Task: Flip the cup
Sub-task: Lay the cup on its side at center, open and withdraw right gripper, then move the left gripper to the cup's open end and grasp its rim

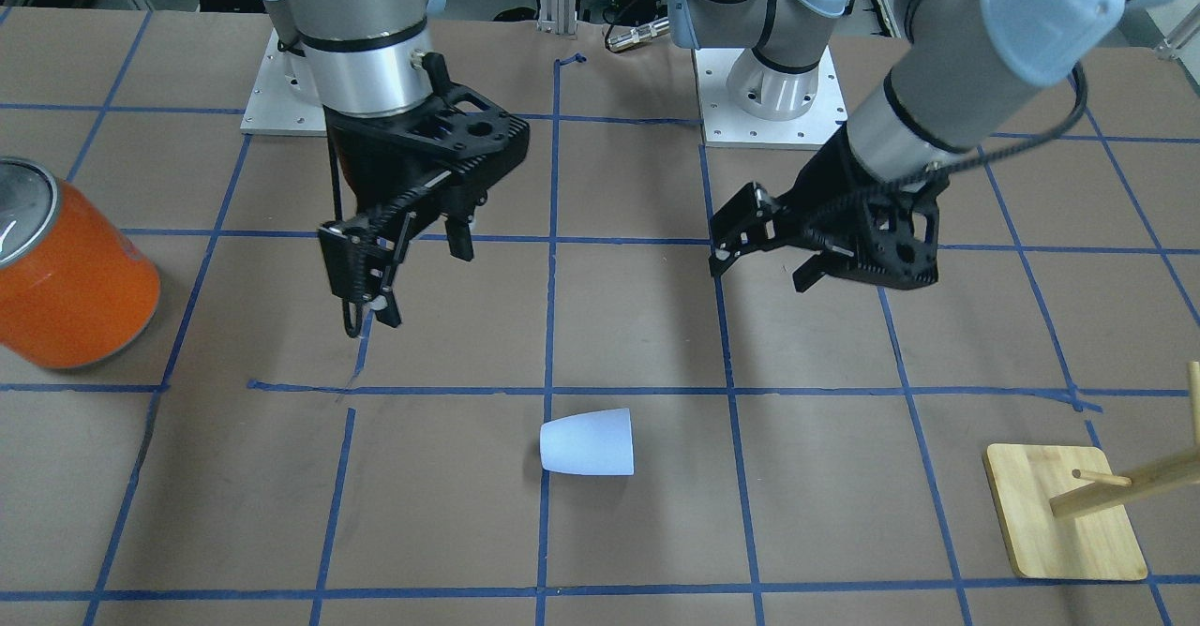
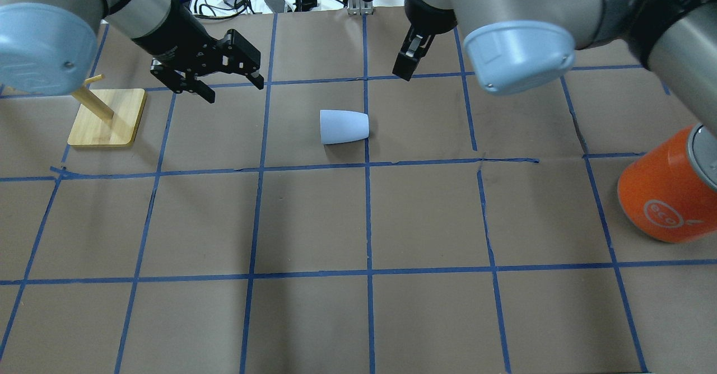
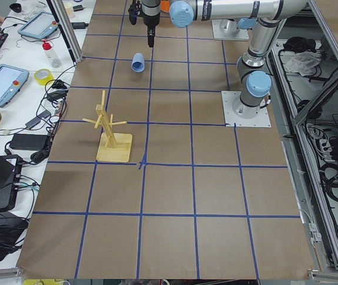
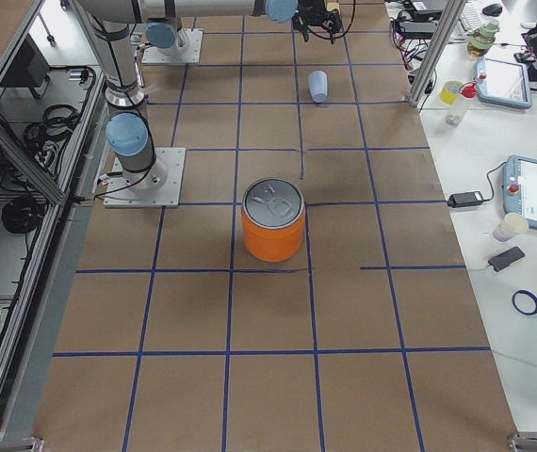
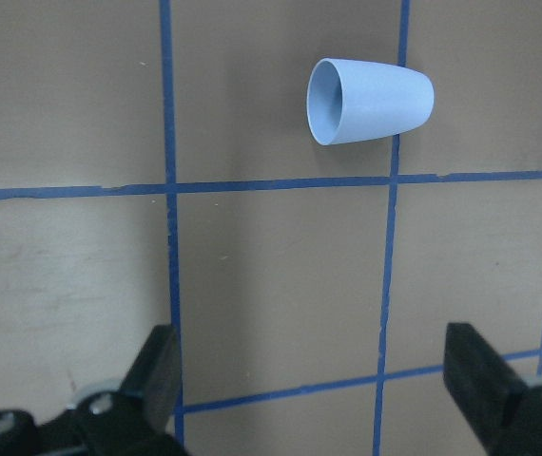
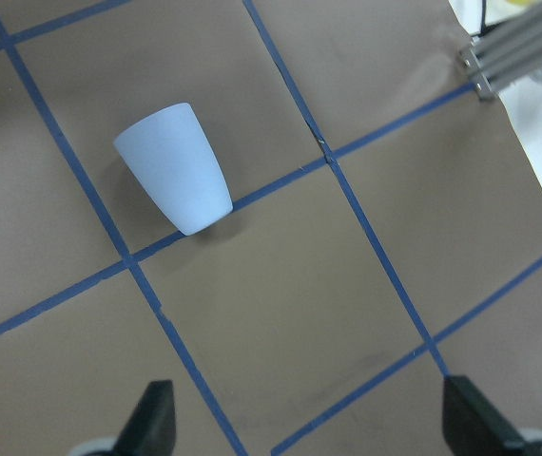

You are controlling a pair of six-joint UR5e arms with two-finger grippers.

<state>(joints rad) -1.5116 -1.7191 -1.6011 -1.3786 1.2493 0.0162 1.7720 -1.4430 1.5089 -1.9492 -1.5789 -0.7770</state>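
The pale blue cup (image 1: 588, 442) lies on its side on the brown table, its mouth toward the robot's left. It also shows in the overhead view (image 2: 343, 126), the left wrist view (image 5: 371, 102) and the right wrist view (image 6: 173, 166). My left gripper (image 1: 761, 272) is open and empty, held above the table, back from the cup on its mouth side. My right gripper (image 1: 424, 279) is open and empty, held above the table, back from the cup on its base side. Neither touches the cup.
A large orange can (image 1: 70, 279) with a silver rim stands well in from the table edges on the robot's right. A wooden peg stand (image 1: 1064, 514) on a square base stands on the robot's left. Blue tape lines grid the table. The arm bases (image 1: 769, 92) are behind.
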